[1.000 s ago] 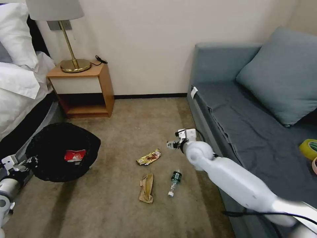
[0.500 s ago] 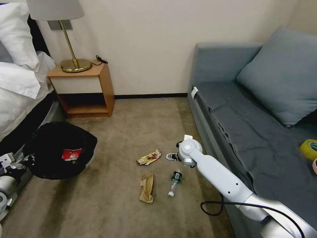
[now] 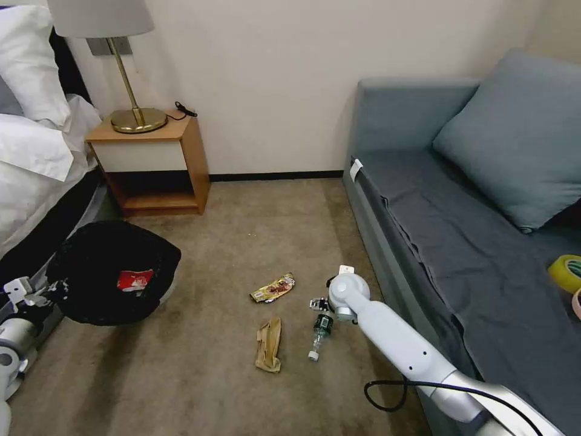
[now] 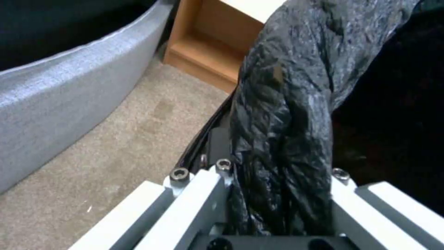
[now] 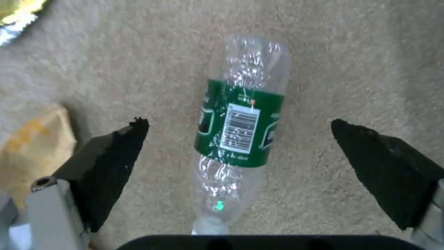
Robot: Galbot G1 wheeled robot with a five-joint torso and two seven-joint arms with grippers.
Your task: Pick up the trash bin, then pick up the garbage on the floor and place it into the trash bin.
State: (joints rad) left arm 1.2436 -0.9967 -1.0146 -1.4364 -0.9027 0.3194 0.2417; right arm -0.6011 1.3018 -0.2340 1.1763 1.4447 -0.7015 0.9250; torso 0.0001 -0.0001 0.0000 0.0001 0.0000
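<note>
While the left gripper (image 4: 277,208) clamps the rim of the trash bin (image 3: 112,272), already holding the red-and-white carton (image 3: 134,281), the right gripper (image 5: 240,166) hangs wide open over the bottle (image 5: 240,128), with the wrapper (image 3: 273,287) and brown paper (image 3: 269,344) lying near that bottle.

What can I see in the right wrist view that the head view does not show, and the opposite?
Right wrist view alone: the barcode on the green label of the clear bottle, and the open black fingers of the right gripper standing on either side of the bottle, not touching it.

Head view alone: the trash bin held by the left gripper with the red-and-white carton inside, plus the bed, nightstand, lamp and sofa.

Both: the bottle on the carpet, the brown crumpled paper beside it, and the gold snack wrapper.
</note>
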